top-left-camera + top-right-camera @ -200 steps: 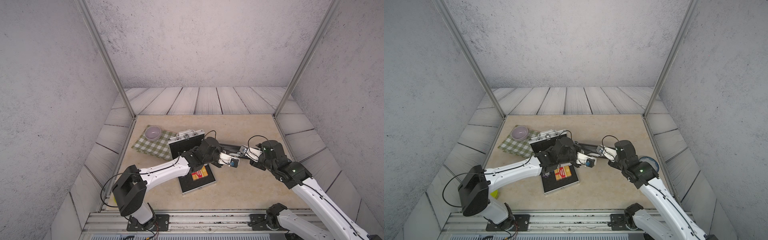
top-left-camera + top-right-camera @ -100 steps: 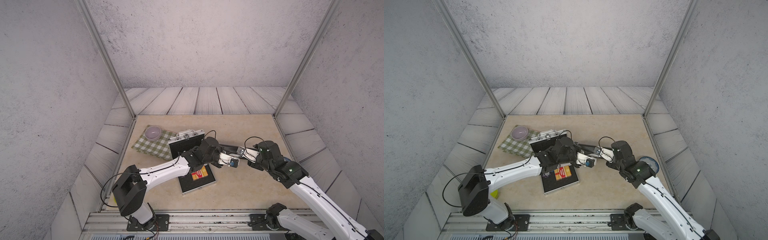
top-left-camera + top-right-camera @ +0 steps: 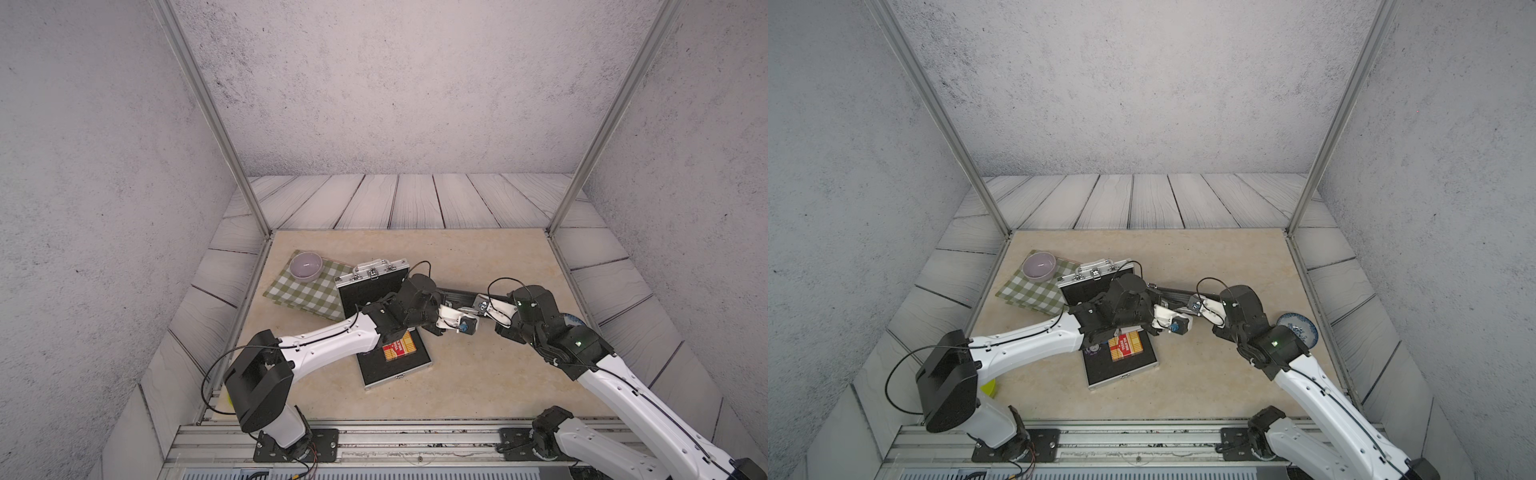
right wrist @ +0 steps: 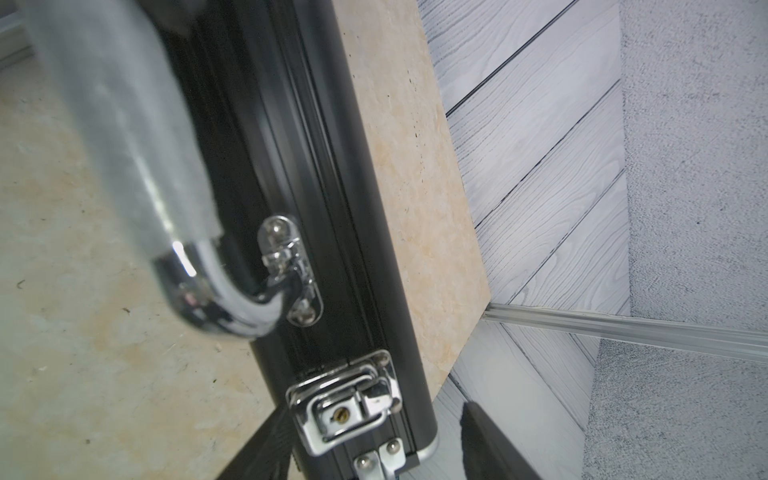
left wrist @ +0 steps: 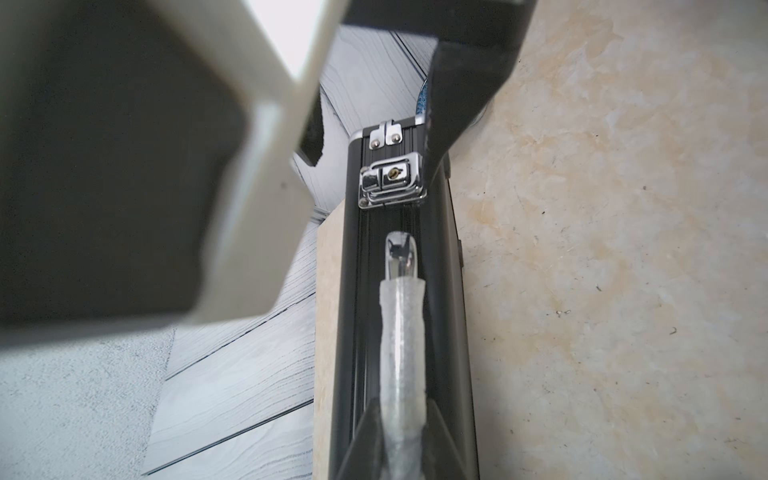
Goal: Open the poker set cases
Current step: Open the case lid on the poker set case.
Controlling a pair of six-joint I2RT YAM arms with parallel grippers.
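Note:
The silver poker set case lies open in both top views, its lid upright and its base holding a red card box. The black poker set case stands on edge between my arms, closed. My left gripper is shut on its plastic-wrapped handle. My right gripper is open astride the case's end, one finger clear of the side. A chrome latch lies flat there; the left wrist view shows the latch too.
A green checked cloth with a purple bowl lies at the left, touching the silver lid. A blue patterned plate sits behind my right arm. Something yellow-green shows by the left arm's base.
My right arm has shifted a little to the left, closer along the black case. The left arm and both cases have stayed put.

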